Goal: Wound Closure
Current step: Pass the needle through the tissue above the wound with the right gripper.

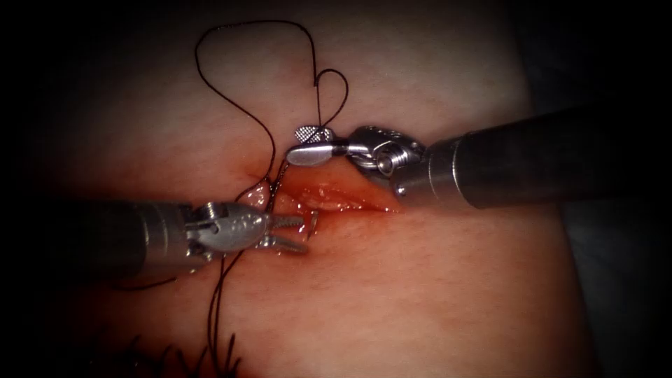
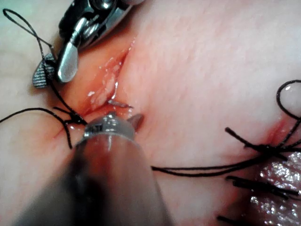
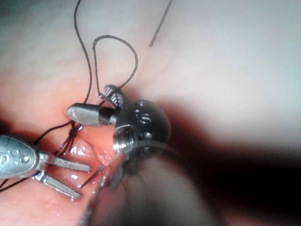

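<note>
Noting the left tool [image 1: 292,233] with jaws parted at the cut [image 1: 336,197] in the tissue [image 1: 420,280], the needle [image 1: 311,222] standing between them; we are seeing the right tool [image 1: 311,143] spread open, thread [image 1: 318,105] running by its jaws.

Small engraved marks show on the right tool's rounded joint in the right wrist view; no legible text, label, brand, number or sign appears on the thread or the tissue in any view.
</note>
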Motion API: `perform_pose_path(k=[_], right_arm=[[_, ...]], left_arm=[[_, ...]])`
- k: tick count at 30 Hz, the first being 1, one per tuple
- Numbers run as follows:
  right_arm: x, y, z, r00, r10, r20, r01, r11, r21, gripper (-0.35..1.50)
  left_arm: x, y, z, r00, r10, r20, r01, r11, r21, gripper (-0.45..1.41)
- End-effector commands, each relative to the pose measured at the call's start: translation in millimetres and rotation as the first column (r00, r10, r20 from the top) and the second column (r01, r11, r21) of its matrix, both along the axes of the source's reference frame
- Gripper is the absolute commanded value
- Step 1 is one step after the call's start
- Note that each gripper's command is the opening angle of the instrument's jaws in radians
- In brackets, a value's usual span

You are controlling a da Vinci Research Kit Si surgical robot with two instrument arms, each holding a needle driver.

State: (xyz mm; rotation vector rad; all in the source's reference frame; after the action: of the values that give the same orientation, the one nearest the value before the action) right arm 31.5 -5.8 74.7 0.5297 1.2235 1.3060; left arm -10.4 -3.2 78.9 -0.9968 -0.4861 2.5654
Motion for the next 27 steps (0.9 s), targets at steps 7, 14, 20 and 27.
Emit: perform_pose_path(k=[7, 14, 20, 27], right_arm=[[0.6, 0.5, -0.9, 1.000, -0.004, 0.021, 0.004, 1.000, -0.027, 0.80], [-0.1, 0.9, -1.5, 0.997, 0.008, 0.079, -0.003, 0.998, -0.065, 0.86], [-1.0, 0.3, -1.4, 0.994, -0.007, 0.108, 0.014, 0.998, -0.062, 0.80], [-1.0, 0.4, -1.4, 0.993, -0.014, 0.120, 0.021, 0.998, -0.061, 0.04]], left_arm=[[-0.6, -0.2, 0.6, 1.000, -0.004, -0.001, 0.004, 1.000, 0.004, 0.10], [-0.7, -0.2, 0.5, 1.000, -0.005, -0.001, 0.005, 1.000, 0.004, 0.10], [-0.8, -0.2, 0.4, 1.000, -0.006, -0.002, 0.006, 1.000, 0.004, 0.10], [-0.9, -0.3, 0.2, 1.000, -0.006, -0.002, 0.006, 1.000, 0.004, 0.10]])
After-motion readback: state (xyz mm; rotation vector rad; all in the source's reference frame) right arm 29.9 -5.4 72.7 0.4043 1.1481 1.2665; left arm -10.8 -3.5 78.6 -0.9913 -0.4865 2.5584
